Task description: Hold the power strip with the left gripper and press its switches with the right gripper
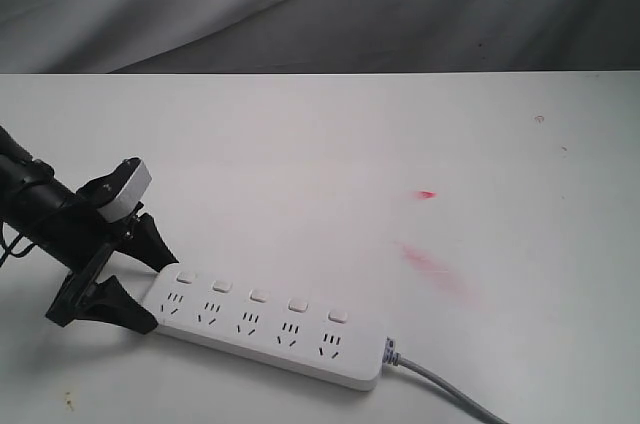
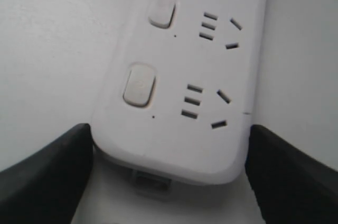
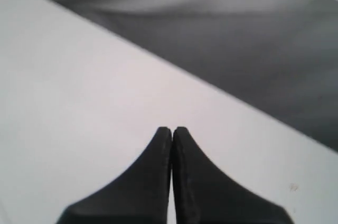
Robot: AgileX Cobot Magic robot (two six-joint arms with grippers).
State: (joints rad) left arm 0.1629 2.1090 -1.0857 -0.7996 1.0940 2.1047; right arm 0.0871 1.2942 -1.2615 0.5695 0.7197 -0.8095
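The white power strip lies flat near the table's front, with its grey cord leaving the right-hand end. Its switches form a row along the far side, and two of them show in the left wrist view. My left gripper straddles the strip's left end. One black finger and the other press against opposite long sides of the power strip. My right gripper is shut with nothing in it, above bare table, and just shows at the top right edge of the exterior view.
Red smears and a small red mark stain the white table to the right of the strip. A grey cloth backdrop hangs behind the table's far edge.
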